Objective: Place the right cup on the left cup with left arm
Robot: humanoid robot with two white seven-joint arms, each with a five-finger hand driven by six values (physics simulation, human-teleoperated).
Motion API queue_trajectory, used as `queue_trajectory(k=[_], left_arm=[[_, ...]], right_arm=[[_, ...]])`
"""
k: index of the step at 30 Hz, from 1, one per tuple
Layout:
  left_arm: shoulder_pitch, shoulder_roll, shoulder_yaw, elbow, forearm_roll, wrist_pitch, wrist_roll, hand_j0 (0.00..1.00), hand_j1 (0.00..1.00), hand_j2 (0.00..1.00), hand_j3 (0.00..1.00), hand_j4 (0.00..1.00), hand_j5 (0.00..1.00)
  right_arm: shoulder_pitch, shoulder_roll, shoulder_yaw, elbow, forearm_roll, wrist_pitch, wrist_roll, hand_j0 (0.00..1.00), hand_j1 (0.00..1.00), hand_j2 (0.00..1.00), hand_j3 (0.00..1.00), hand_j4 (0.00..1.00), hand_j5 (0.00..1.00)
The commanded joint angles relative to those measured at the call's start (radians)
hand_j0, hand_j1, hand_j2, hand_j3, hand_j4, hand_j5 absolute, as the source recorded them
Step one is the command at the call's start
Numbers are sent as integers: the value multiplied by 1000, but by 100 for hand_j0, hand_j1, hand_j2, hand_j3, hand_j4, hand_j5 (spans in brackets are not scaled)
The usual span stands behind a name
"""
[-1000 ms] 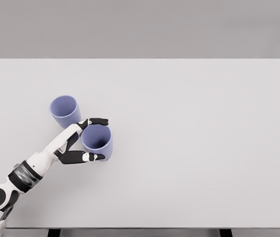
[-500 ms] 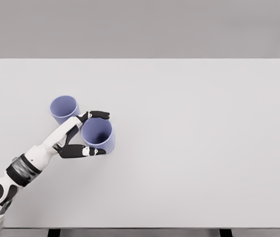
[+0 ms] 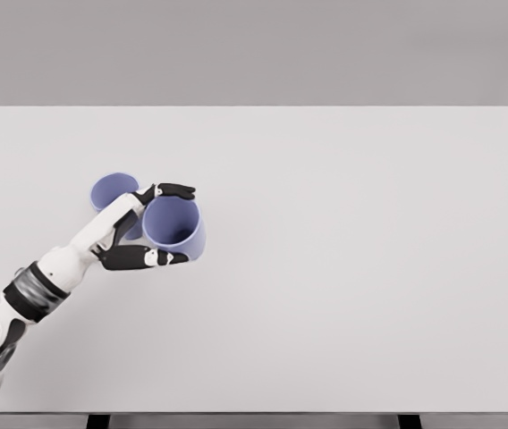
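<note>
Left hand (image 3: pixel 143 234) grips the right lavender plastic cup (image 3: pixel 175 229) between its dark fingers, just right of the left lavender cup (image 3: pixel 111 189).

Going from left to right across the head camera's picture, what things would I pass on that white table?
Left arm's elbow → far cup, partly hidden behind the hand → left hand → held cup → bare white table out to the right edge.
</note>
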Motion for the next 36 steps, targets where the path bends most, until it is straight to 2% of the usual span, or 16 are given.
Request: queue_trajectory(k=[1,5,22,36], left_arm=[[-2,8,0,-1,20,1,0,69,69,69,69,69,69],[-9,16,0,-1,27,0,0,69,69,69,69,69,69],[-63,108,3,-7,161,-8,-1,69,69,69,69,69,69],[-120,155,3,-4,231,3,-1,69,69,69,69,69,69]], right_arm=[[0,0,0,0,0,0,0,100,100,100,100,100,100],[0,0,0,0,0,0,0,100,100,100,100,100,100],[0,0,0,0,1,0,0,100,100,100,100,100,100],[0,0,0,0,0,0,0,100,100,100,100,100,100]])
